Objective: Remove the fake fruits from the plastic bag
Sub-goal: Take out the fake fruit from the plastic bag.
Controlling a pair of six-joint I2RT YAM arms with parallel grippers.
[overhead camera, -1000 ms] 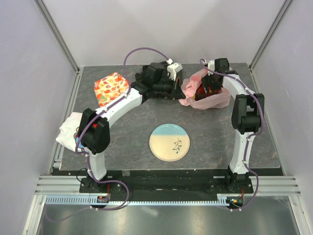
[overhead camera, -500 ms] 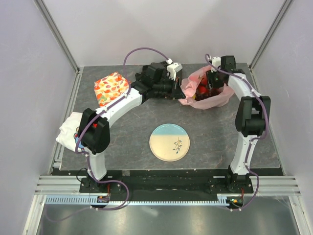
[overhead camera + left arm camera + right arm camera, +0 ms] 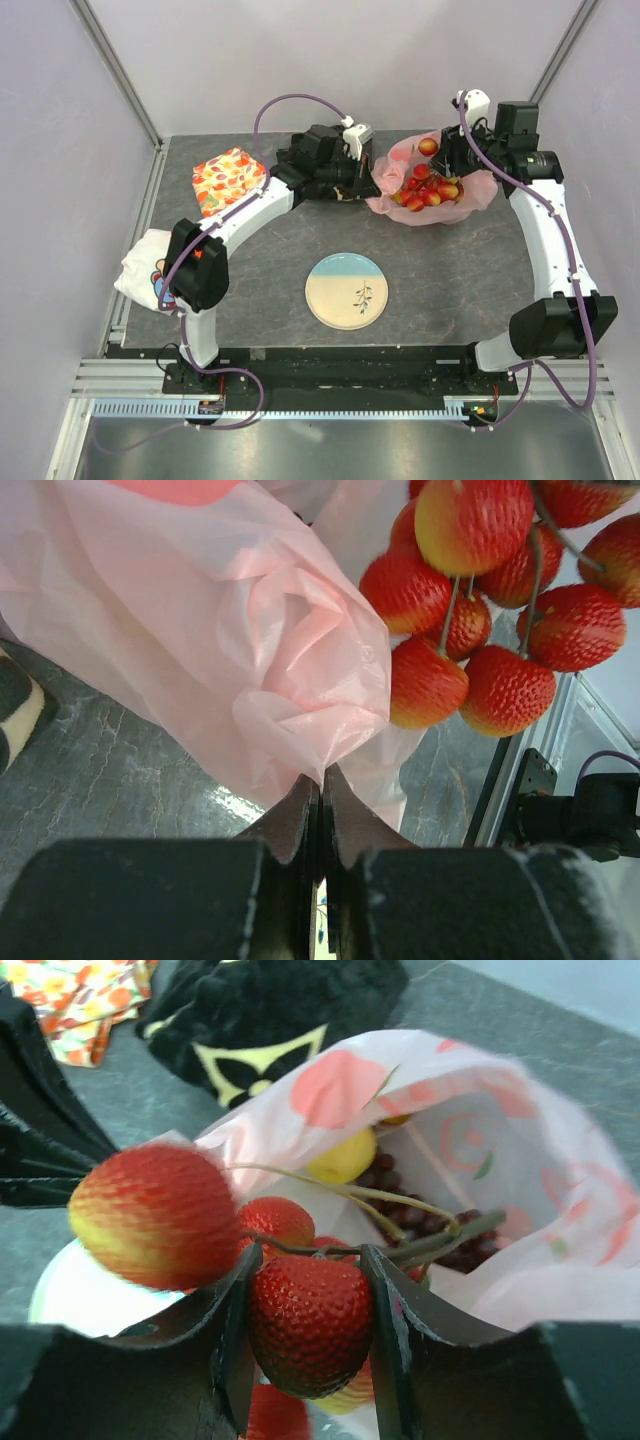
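The right end effector [image 3: 305, 1335] clamps the glossy red fruit cluster [image 3: 160, 1215] above the crinkly pink plastic bag [image 3: 520, 1160], whose edge the left end effector [image 3: 320, 785] pinches. A dark purple grape bunch [image 3: 420, 1225] and small yellow fruit [image 3: 345, 1155] lie inside.

**Top external:** fixed high above and behind the arm bases, tilted down and forward. The whole worktop [image 3: 250, 250] is taken in from afar, with both arms in full.

**Left wrist:** mounted on the left tool [image 3: 320, 772], aimed along its own fingers, low over the worktop and towards the right side of the cell. The plastic bag [image 3: 250, 640] and the red fruit cluster [image 3: 470, 630] are seen from very near.

**Right wrist:** mounted on the right tool [image 3: 308, 1280], aimed down between its fingers into the bag mouth at close range. The orange cloth [image 3: 80, 1000] is caught at the top edge.

**Shared:** the plastic bag and red fruit cluster by all three views; the orange cloth by the top external and right wrist views.
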